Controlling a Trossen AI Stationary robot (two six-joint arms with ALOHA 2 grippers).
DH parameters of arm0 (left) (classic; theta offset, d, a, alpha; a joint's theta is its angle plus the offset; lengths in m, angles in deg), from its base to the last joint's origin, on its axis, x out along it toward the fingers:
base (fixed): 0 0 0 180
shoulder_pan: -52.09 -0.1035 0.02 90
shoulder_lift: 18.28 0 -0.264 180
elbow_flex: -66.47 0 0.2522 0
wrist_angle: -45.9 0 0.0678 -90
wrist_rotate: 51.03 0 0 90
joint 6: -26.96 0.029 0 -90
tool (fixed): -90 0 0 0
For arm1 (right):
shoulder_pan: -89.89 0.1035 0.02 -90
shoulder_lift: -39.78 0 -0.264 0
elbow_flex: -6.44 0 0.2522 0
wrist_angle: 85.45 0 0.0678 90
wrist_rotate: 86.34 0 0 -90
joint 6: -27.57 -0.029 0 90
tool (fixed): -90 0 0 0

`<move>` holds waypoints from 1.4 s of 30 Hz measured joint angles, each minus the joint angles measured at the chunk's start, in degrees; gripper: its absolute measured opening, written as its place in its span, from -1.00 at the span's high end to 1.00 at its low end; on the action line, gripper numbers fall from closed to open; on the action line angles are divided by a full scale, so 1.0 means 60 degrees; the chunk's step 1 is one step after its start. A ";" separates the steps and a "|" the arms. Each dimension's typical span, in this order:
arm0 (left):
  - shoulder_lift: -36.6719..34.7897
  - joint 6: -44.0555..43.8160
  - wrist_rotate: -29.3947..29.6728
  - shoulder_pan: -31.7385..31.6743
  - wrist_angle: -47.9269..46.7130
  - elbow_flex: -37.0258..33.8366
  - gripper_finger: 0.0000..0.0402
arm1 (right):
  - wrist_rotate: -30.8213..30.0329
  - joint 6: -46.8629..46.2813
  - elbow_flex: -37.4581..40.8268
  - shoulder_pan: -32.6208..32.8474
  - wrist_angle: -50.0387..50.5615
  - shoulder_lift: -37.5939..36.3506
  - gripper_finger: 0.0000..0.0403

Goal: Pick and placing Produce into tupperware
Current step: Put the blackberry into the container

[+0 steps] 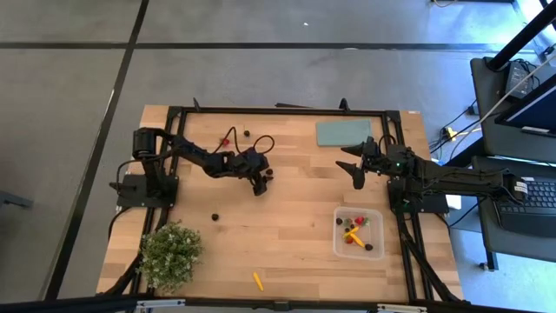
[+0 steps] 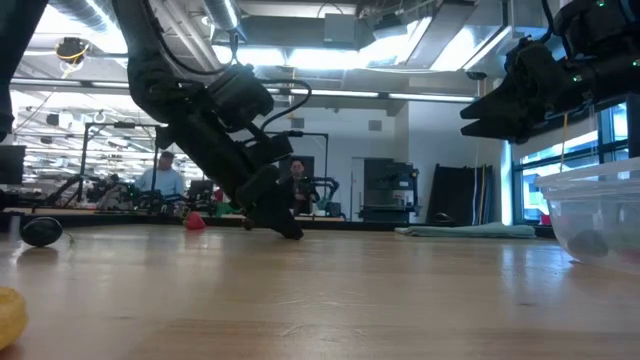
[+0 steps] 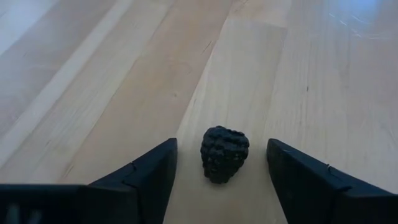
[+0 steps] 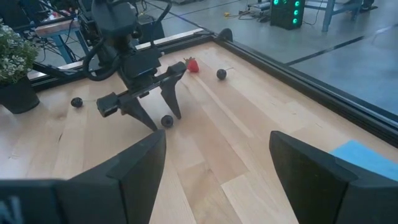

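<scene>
A black bumpy berry lies on the wooden table between the two fingers of my left gripper, which is open and low over the table at centre left. The fingers stand on either side of the berry with gaps and do not touch it; the right wrist view shows this too. My right gripper is open and empty, raised above the table at the right. The clear tupperware stands at the near right and holds several red, dark and orange pieces.
A red berry and one dark piece lie at the far left. One dark piece lies at the near left, and an orange stick near the front edge. A potted plant stands at the near left corner, a teal slab at the far right.
</scene>
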 joint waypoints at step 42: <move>0.0582 -0.0208 0.0851 0.0438 0.0715 0.0054 0.58 | -0.0002 -0.0038 0.0000 0.0001 -0.0007 0.0001 -0.42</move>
